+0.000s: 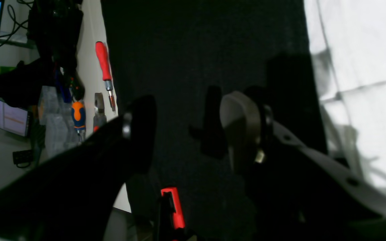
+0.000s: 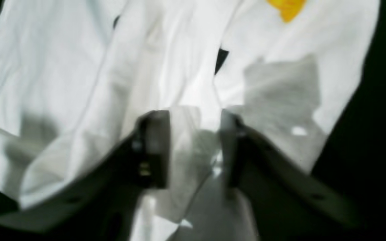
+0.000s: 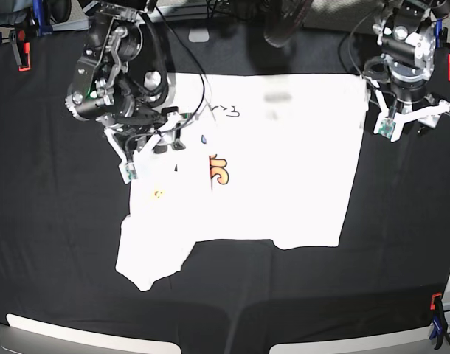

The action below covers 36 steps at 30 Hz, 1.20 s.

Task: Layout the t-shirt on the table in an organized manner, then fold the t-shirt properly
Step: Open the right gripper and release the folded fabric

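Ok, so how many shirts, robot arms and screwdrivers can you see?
White cloth t-shirt with orange lettering: 1
Black-and-silver robot arms, left arm and right arm: 2
Screwdrivers, red-handled screwdriver and orange-and-blue-handled screwdriver: 2
Total: 5

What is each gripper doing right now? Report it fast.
Left gripper: open, holding nothing, over the table.
Right gripper: part open, holding nothing, over the t-shirt.
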Available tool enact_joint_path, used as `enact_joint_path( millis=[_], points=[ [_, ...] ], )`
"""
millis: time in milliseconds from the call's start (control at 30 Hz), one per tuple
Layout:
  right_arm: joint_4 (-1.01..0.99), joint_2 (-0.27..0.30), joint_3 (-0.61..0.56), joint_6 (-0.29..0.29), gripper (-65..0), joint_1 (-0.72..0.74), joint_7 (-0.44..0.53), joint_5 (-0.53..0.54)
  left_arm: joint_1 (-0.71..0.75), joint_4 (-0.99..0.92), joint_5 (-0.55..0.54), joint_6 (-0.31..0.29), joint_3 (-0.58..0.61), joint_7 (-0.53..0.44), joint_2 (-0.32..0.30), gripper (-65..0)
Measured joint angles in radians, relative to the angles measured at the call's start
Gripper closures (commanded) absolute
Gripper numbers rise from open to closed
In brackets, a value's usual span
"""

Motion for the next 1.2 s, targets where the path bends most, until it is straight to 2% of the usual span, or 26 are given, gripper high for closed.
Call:
enact_joint_path(
  millis=[33, 167, 333, 467, 500, 567, 633, 700, 867, 1033, 1100, 1200],
  points=[
    [-0.001, 0.000, 0.000, 0.000, 0.0, -0.003, 0.000, -0.001, 0.000, 0.000, 0.000, 0.000, 0.000, -0.006, 0.000, -31.8],
    [-0.001, 0.001, 0.000, 0.001, 0.0, -0.002, -0.007, -0.008, 0.000, 0.000, 0.000, 0.000, 0.000, -0.046, 0.000, -31.8],
    [0.003, 0.001, 0.000, 0.046, 0.0, -0.002, -0.018, 0.040, 0.000, 0.000, 0.000, 0.000, 0.000, -0.048, 0.000, -31.8],
    [0.047, 0.001, 0.000, 0.046, 0.0, -0.002, -0.018, 0.031, 0.000, 0.000, 0.000, 0.000, 0.000, -0.047, 0.000, -31.8],
    [0.052, 0.003, 0.000, 0.046, -1.3, 0.000, -0.018, 0.027, 0.000, 0.000, 0.000, 0.000, 0.000, -0.047, 0.000, -31.8],
    [0.051, 0.004, 0.000, 0.046, -15.5, 0.003, -0.012, 0.025, 0.000, 0.000, 0.000, 0.000, 0.000, -0.048, 0.000, -31.8],
    [0.052, 0.004, 0.000, 0.046, -25.6, 0.003, 0.034, 0.002, 0.000, 0.000, 0.000, 0.000, 0.000, -0.047, 0.000, -31.8],
    [0.052, 0.004, 0.000, 0.046, -29.7, 0.003, 0.060, -0.040, 0.000, 0.000, 0.000, 0.000, 0.000, -0.047, 0.000, -31.8],
    [0.042, 0.037, 0.000, 0.046, -29.8, 0.001, 0.095, -0.072, 0.000, 0.000, 0.000, 0.000, 0.000, -0.044, 0.000, -31.8],
    [-0.089, 0.053, 0.000, 0.045, -29.8, 0.003, 0.123, -0.059, 0.000, 0.000, 0.000, 0.000, 0.000, -0.045, 0.000, -31.8],
    [-0.121, 0.053, 0.000, 0.045, -29.7, 0.010, 0.135, -0.026, 0.000, 0.000, 0.000, 0.000, 0.000, -0.044, 0.000, -31.8],
    [-0.130, 0.053, 0.000, 0.047, -29.7, 0.021, 0.069, 0.075, 0.000, 0.000, 0.000, 0.000, 0.000, -0.044, 0.000, -31.8]
  ],
)
